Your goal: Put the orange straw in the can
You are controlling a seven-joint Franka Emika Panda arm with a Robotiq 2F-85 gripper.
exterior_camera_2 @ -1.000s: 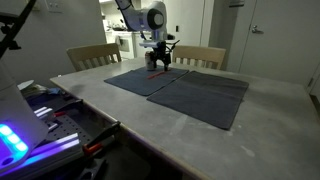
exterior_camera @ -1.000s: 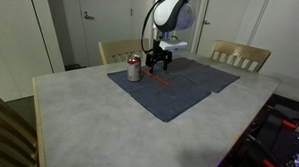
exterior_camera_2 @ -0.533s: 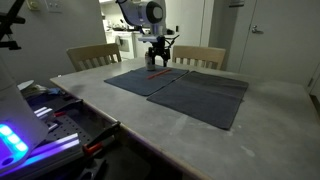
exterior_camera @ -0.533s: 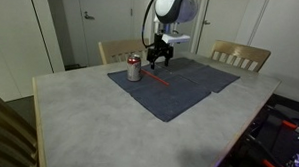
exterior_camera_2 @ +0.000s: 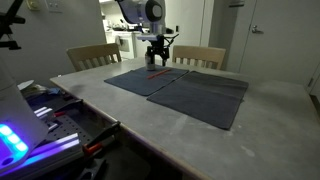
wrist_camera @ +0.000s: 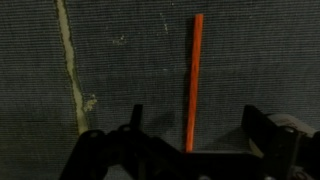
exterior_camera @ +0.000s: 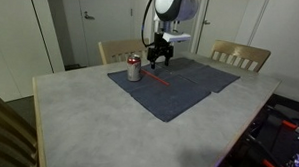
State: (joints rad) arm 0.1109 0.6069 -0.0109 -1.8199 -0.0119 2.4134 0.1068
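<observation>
The orange straw point(exterior_camera: 156, 79) lies flat on the dark grey cloth point(exterior_camera: 179, 90), next to the can point(exterior_camera: 134, 68), a small silver can with a red band standing upright at the cloth's edge. In the wrist view the straw point(wrist_camera: 194, 80) runs lengthwise between the two fingers, on the cloth below them. My gripper point(exterior_camera: 157, 62) hangs open just above the straw, touching nothing; it also shows in an exterior view point(exterior_camera_2: 158, 61) and in the wrist view point(wrist_camera: 192, 125). The can is partly hidden in the wrist view, behind the right finger.
The cloth point(exterior_camera_2: 190, 90) covers the far part of a light stone-look table point(exterior_camera: 98, 117). Two wooden chairs point(exterior_camera: 240, 57) stand behind the table. A cluttered bench with a lit device point(exterior_camera_2: 20, 135) lies beside the table edge.
The gripper has risen slightly above the straw. The straw and the can have not moved.
</observation>
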